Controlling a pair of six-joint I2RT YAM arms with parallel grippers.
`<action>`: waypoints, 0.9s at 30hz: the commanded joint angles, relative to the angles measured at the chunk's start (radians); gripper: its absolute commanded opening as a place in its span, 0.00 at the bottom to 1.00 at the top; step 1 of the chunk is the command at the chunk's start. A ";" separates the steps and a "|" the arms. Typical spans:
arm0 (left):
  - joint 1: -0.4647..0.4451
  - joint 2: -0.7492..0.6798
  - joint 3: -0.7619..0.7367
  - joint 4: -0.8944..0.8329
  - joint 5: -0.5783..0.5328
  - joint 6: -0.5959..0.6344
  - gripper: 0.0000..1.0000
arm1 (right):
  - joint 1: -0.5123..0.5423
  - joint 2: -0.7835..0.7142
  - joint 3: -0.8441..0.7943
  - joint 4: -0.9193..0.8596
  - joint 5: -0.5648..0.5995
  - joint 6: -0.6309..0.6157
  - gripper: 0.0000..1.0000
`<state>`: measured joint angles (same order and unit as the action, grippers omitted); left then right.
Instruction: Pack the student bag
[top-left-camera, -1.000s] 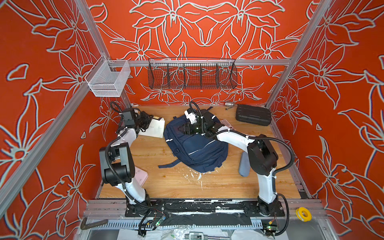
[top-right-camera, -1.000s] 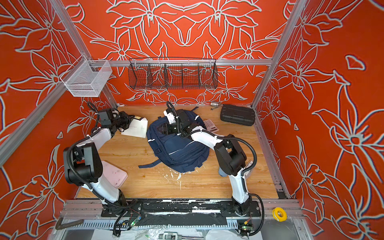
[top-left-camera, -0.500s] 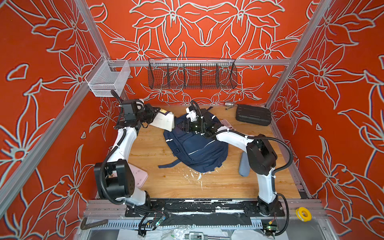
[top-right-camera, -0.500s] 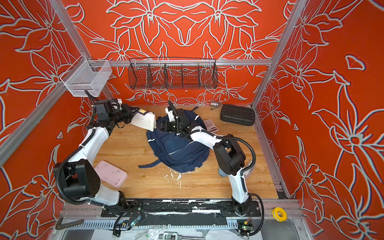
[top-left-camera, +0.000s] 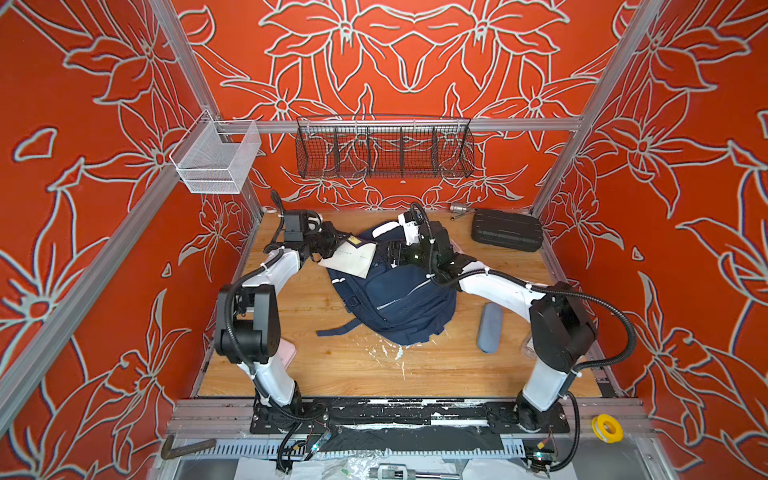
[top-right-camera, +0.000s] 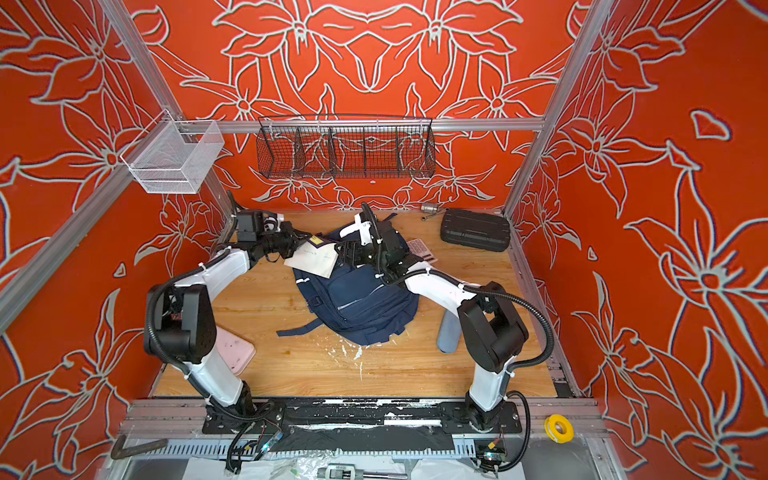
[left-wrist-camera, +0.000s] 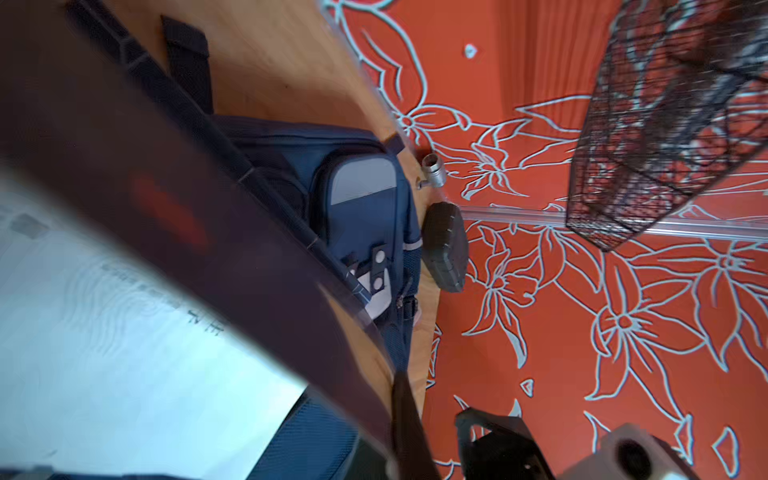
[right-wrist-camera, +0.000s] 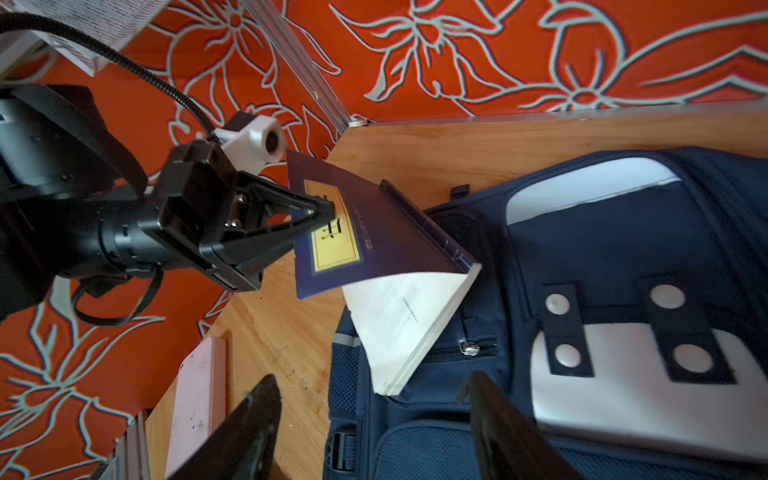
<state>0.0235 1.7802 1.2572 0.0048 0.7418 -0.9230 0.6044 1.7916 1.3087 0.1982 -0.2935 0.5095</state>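
The navy student bag (top-left-camera: 399, 299) (top-right-camera: 361, 299) lies flat mid-table, its white patch with dark straps and silvery snaps facing up. My left gripper (top-left-camera: 338, 243) (top-right-camera: 297, 245) is shut on the cover of a book (top-left-camera: 351, 258) (right-wrist-camera: 374, 232) with a navy jacket and a yellow label. The book hangs tilted over the bag's back-left corner, its white pages drooping onto the fabric. My right gripper (top-left-camera: 392, 253) (right-wrist-camera: 370, 390) hovers open over the bag's top end, beside the book, with nothing between its fingers. The lower left of the left wrist view is filled by the blurred book (left-wrist-camera: 166, 187).
A black ribbed case (top-left-camera: 507, 230) and a metal socket (top-left-camera: 459, 209) sit at the back right. A grey pouch (top-left-camera: 489, 327) lies right of the bag and a calculator (top-right-camera: 419, 251) behind it. A pink flat case (top-right-camera: 235, 349) lies front left. Wire baskets (top-left-camera: 384, 149) hang on the back rail.
My left gripper has lifted the book off the table at the back left and swung it right, over the bag. The right gripper's jaws have spread wider.
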 joint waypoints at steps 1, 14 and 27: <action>-0.031 0.025 0.033 0.072 0.020 0.009 0.00 | -0.042 0.091 0.095 -0.082 -0.051 0.017 0.73; -0.033 0.017 0.028 0.094 0.018 -0.053 0.00 | -0.028 0.204 0.072 -0.003 -0.118 0.403 0.73; -0.029 0.004 -0.067 0.217 0.076 -0.117 0.00 | -0.003 0.181 -0.170 0.399 0.084 0.769 0.85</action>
<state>-0.0101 1.8091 1.2003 0.1326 0.7815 -0.9989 0.5976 2.0117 1.1580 0.5087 -0.2970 1.1595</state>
